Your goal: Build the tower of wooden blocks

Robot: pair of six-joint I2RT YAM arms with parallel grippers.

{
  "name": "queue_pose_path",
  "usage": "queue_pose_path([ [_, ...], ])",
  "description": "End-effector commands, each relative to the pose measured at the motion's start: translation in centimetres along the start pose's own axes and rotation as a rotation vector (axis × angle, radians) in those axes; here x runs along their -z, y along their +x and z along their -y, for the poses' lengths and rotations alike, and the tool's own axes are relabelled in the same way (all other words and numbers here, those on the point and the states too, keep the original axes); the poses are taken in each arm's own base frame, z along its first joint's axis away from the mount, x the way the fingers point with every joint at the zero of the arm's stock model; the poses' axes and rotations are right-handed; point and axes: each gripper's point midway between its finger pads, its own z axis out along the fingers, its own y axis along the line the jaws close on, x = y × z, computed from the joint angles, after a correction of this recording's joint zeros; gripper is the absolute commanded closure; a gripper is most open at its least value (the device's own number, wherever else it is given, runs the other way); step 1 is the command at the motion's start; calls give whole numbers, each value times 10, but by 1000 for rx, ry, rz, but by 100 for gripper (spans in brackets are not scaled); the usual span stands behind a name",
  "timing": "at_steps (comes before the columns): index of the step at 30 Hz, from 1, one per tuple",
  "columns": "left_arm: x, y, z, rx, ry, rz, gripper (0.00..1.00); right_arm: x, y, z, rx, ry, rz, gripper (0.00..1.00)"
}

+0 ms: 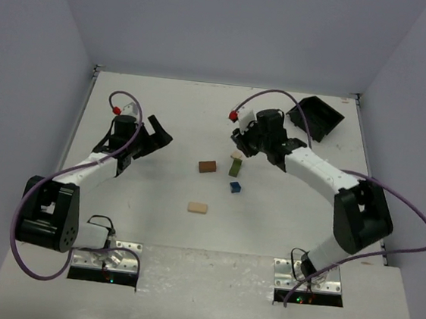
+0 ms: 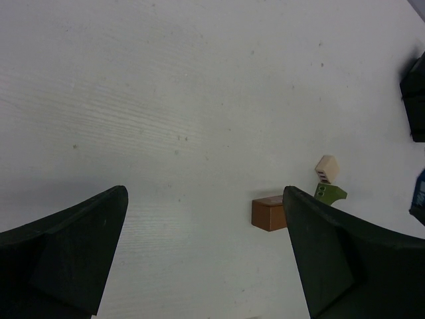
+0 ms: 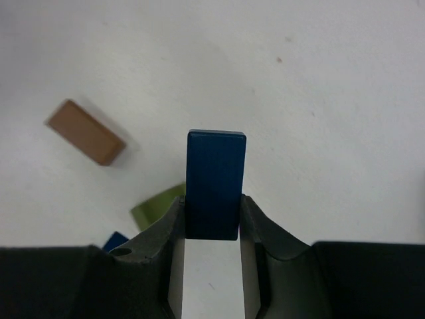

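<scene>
My right gripper [image 3: 212,203] is shut on a long dark blue block [image 3: 214,174], which sticks out past the fingertips above the table. Below it lie a reddish brown block [image 3: 85,131], an olive green block [image 3: 158,207] and a small blue block [image 3: 116,240]. From above, the right gripper [image 1: 239,142] hangs just behind a pale tan cube lying on the table behind the green block. The brown block [image 1: 208,166], small blue block [image 1: 235,186] and a tan block [image 1: 197,207] lie around it. My left gripper [image 1: 154,137] is open and holds nothing, well left of the blocks.
A black plastic bin [image 1: 317,115] lies tipped at the back right, behind the right arm. The left wrist view shows the brown block [image 2: 269,212] and the tan cube [image 2: 327,168] beyond its right finger [image 2: 325,259]. Grey walls surround the table [image 1: 160,222].
</scene>
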Motion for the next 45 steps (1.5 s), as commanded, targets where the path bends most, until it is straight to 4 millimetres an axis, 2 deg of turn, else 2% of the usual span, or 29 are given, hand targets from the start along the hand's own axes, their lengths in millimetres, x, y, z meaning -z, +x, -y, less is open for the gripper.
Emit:
queue_pose_path([
  [1, 15, -18, 24, -36, 76, 57, 0, 35, -24, -78, 288, -93, 87, 99],
  [5, 27, -22, 29, -39, 105, 89, 0, 47, 13, -144, 347, -232, 54, 96],
  [7, 29, -21, 30, -40, 114, 95, 0, 49, 30, -161, 359, -291, 37, 95],
  [12, 32, -20, 31, -47, 128, 99, 0, 57, 83, -183, 382, -407, -39, 94],
  [16, 33, -22, 33, -51, 136, 108, 0, 63, 107, -189, 396, -459, -79, 92],
  [20, 32, -22, 34, -51, 141, 111, 0, 54, 116, -192, 409, -481, -111, 88],
  [27, 29, -23, 34, -51, 137, 109, 0, 38, 119, -197, 457, -506, -121, 86],
  [32, 28, -24, 34, -52, 139, 109, 0, 33, 130, -199, 487, -525, -156, 82],
  [36, 28, -24, 34, -52, 136, 109, 0, 33, 128, -207, 508, -577, -132, 81],
  [45, 28, -24, 34, -49, 135, 108, 0, 28, 135, -207, 534, -593, -156, 73],
])
